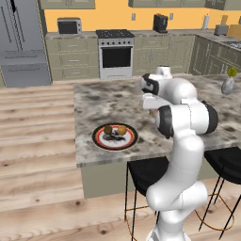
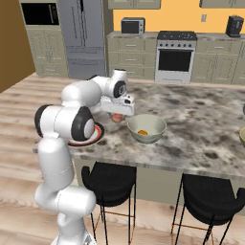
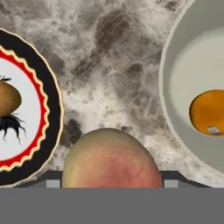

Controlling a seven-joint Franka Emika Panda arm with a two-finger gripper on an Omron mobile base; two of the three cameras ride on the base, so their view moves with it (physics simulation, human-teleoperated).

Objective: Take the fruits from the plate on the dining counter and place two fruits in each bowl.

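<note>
End effector (image 2: 116, 116) (clamped on pinkish-red fruit (image 3: 112, 158)) between plate (image 3: 50, 131) and bowl (image 3: 173, 113).

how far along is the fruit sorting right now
One orange fruit already sits in the near bowl. The claw holds the pinkish-red fruit above the dining counter, between the plate and that bowl. Two fruits, a dark one and a yellow-orange one, remain on the plate, presumably for the second bowl.

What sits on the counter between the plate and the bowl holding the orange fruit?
Bare marble of the dining counter, seen in the hand view; the gripper carries the pinkish-red fruit above it.
</note>
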